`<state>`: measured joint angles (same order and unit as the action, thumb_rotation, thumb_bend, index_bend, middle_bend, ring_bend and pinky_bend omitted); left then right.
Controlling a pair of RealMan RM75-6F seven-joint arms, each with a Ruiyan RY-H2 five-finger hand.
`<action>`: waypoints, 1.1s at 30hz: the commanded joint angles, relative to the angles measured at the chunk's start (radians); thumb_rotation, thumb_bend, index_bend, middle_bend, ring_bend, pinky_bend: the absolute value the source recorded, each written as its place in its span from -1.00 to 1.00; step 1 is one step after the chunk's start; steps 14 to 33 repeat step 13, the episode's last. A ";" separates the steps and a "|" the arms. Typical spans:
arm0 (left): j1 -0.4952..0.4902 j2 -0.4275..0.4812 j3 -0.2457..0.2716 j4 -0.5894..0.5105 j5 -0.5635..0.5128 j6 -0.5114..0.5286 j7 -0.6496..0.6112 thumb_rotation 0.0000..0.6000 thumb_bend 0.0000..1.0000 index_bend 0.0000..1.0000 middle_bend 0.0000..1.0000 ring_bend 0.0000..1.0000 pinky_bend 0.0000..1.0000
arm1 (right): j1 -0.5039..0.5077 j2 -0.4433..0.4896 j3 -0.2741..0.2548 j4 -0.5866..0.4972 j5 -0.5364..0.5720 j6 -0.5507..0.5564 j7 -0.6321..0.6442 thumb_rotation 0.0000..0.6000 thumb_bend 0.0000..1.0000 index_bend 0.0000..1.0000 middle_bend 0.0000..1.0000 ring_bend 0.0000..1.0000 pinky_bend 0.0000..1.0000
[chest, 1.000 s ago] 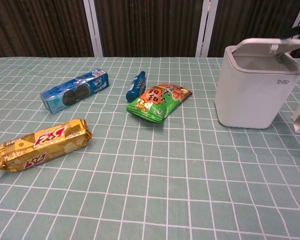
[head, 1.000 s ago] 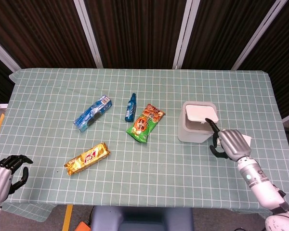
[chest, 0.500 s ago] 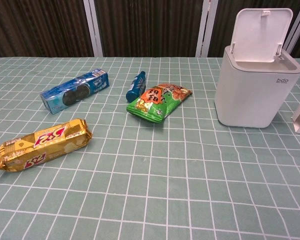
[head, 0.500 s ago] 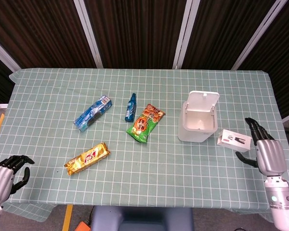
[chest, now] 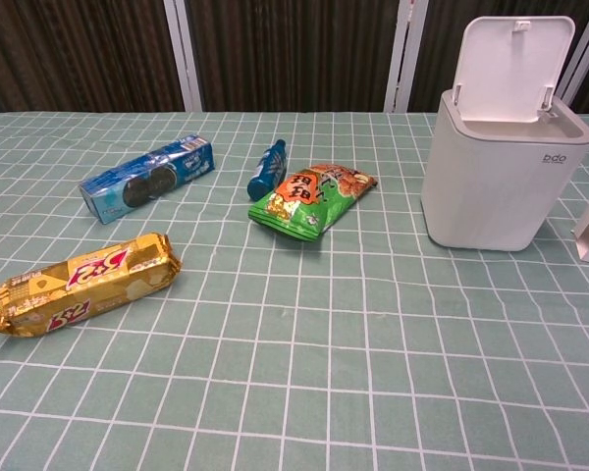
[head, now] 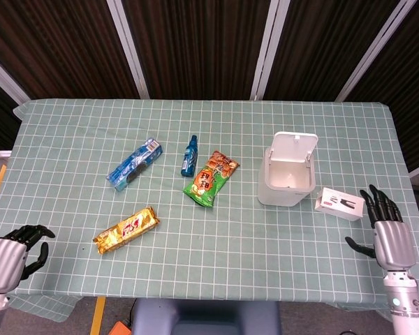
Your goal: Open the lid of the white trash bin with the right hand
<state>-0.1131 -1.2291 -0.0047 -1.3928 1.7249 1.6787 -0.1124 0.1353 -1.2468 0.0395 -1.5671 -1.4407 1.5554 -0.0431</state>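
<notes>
Your table [head: 195, 279] is wearing a soft green cloth gridded with thin white lines, filling most of both views. On its right half the white trash bin [head: 285, 183] is standing upright, a smooth matte plastic box with rounded corners; its flat lid [chest: 513, 67] is tilting up and back on its hinge, leaving the mouth open. Your right hand [head: 386, 235] is hovering near the table's right edge, well apart from the bin, metallic grey with dark fingers fanning out and holding nothing. Your left hand [head: 10, 258] is hanging at the near left corner, fingers curling loosely around nothing. A glossy gold wrapper [chest: 79, 282] with crimped ends is lying at the near left, and a shiny blue cookie pack [chest: 145, 179] is resting beyond it. A crinkled green snack bag [chest: 312, 199] is sitting near the centre, just beside a small blue bottle [chest: 267, 169] lying on its side. A small white cardboard box [head: 339, 203] is lying just right of the bin.
</notes>
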 commanded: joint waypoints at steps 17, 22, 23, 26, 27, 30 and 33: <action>-0.003 0.002 0.003 0.002 0.003 -0.001 -0.012 1.00 0.18 -0.06 -0.09 -0.15 0.23 | -0.019 -0.001 0.010 -0.002 -0.021 -0.014 -0.003 1.00 -0.80 -1.00 -1.00 -1.00 -0.54; -0.003 0.002 0.003 0.002 0.003 -0.001 -0.012 1.00 0.18 -0.06 -0.09 -0.15 0.23 | -0.019 -0.001 0.010 -0.002 -0.021 -0.014 -0.003 1.00 -0.80 -1.00 -1.00 -1.00 -0.54; -0.003 0.002 0.003 0.002 0.003 -0.001 -0.012 1.00 0.18 -0.06 -0.09 -0.15 0.23 | -0.019 -0.001 0.010 -0.002 -0.021 -0.014 -0.003 1.00 -0.80 -1.00 -1.00 -1.00 -0.54; -0.003 0.002 0.003 0.002 0.003 -0.001 -0.012 1.00 0.18 -0.06 -0.09 -0.15 0.23 | -0.019 -0.001 0.010 -0.002 -0.021 -0.014 -0.003 1.00 -0.80 -1.00 -1.00 -1.00 -0.54; -0.003 0.002 0.003 0.002 0.003 -0.001 -0.012 1.00 0.18 -0.06 -0.09 -0.15 0.23 | -0.019 -0.001 0.010 -0.002 -0.021 -0.014 -0.003 1.00 -0.80 -1.00 -1.00 -1.00 -0.54; -0.003 0.002 0.003 0.002 0.003 -0.001 -0.012 1.00 0.18 -0.06 -0.09 -0.15 0.23 | -0.019 -0.001 0.010 -0.002 -0.021 -0.014 -0.003 1.00 -0.80 -1.00 -1.00 -1.00 -0.54; -0.003 0.002 0.003 0.002 0.003 -0.001 -0.012 1.00 0.18 -0.06 -0.09 -0.15 0.23 | -0.019 -0.001 0.010 -0.002 -0.021 -0.014 -0.003 1.00 -0.80 -1.00 -1.00 -1.00 -0.54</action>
